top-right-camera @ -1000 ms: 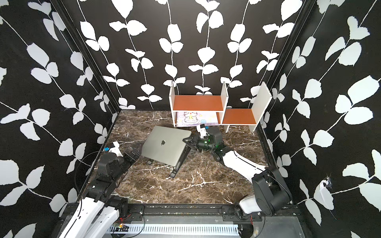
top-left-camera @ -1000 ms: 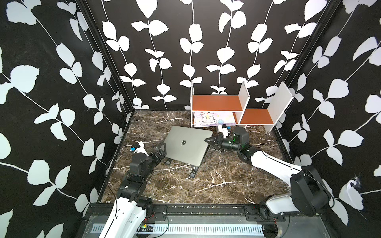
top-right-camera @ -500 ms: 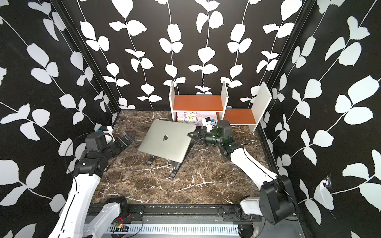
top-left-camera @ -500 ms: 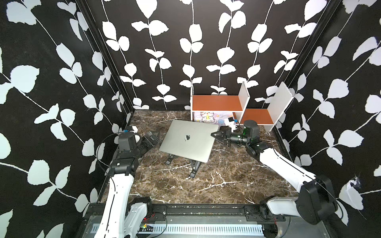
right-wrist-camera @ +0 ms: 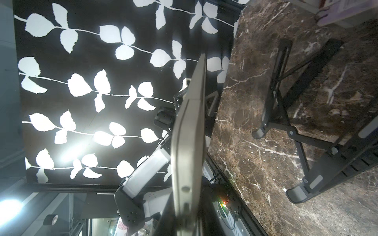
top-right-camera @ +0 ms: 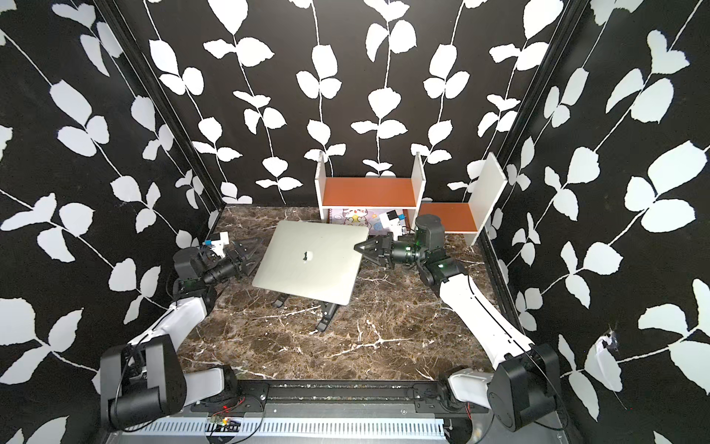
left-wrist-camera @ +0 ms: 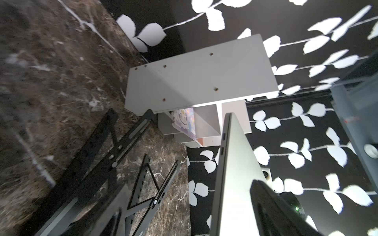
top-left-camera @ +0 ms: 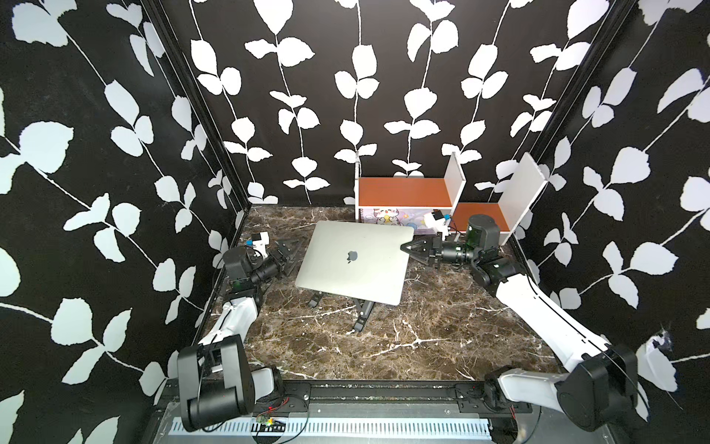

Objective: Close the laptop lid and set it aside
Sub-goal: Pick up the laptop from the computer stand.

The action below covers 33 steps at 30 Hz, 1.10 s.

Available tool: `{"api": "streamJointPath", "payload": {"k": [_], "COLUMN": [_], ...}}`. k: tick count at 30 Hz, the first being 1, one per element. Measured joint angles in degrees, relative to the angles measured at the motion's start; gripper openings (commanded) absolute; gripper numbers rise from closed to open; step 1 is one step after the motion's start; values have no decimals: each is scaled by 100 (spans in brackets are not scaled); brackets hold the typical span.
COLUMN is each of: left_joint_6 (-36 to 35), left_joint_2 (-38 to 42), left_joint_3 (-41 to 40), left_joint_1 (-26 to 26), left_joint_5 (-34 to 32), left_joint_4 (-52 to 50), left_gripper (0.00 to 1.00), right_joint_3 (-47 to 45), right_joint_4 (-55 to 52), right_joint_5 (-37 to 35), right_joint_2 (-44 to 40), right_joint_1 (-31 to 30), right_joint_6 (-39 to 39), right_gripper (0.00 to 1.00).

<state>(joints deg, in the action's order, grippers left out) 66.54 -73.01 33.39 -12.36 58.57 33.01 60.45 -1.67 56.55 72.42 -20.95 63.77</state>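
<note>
Plainly, the right gripper (top-left-camera: 408, 246) is pinched tight on the right edge of the laptop (top-left-camera: 357, 269), which is folded shut at frame centre above the black stand (top-left-camera: 361, 317). The left gripper (top-left-camera: 292, 255) gapes wide at the laptop's left edge, clamping nothing. The laptop looks stiff, smooth and probably heavy, so a one-sided pinch may slip. The bare tabletop (top-left-camera: 442, 330) at lower right offers room. The white shelf (top-left-camera: 455, 180) crowds the upper right.

1. You are looking into a robot test booth, lab-built rather than domestic; leaf-print black walls (top-left-camera: 115, 215) meet at a black frame post (top-left-camera: 200, 115).
2. A marble-print tabletop (top-left-camera: 442, 346) forms the floor; the left arm (top-left-camera: 234, 317) and right arm (top-left-camera: 538, 307) stand on a front rail (top-left-camera: 384, 389).
3. A slotted cable duct (top-left-camera: 365, 427) lies exposed below; a small shelf (top-left-camera: 403, 190) stands as a prop.
</note>
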Motion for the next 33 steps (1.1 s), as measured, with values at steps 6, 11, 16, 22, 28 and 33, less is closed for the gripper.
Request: {"api": "streamJointPath", "payload": {"k": [6,11,16,22,28,33], "left_joint_6": [1609,2186,2391,2553,2975,3233], "left_joint_2": [-656,-658,-656,-656,-656,-656], "left_joint_3": [-249,-258,-258,-205,-114,15], "left_joint_1": [0,111,275,295,363,507], "left_joint_5": [579,752,905,1019,1062,1049], "left_joint_4": [2420,3331,3628,3901,4247,4352], "left_gripper": [78,67,44,20,2,4], "right_joint_3": [118,238,378,538,560,726], "right_joint_4": [284,385,380,264,247,284], "right_joint_5": [271,398,476,601,765,841], "right_joint_2": [90,249,358,444,459,553], "right_joint_1": [0,0,0,81,398,485], "right_joint_6": [219,302,289,181,96,83], "right_gripper": [0,0,0,0,0,0]}}
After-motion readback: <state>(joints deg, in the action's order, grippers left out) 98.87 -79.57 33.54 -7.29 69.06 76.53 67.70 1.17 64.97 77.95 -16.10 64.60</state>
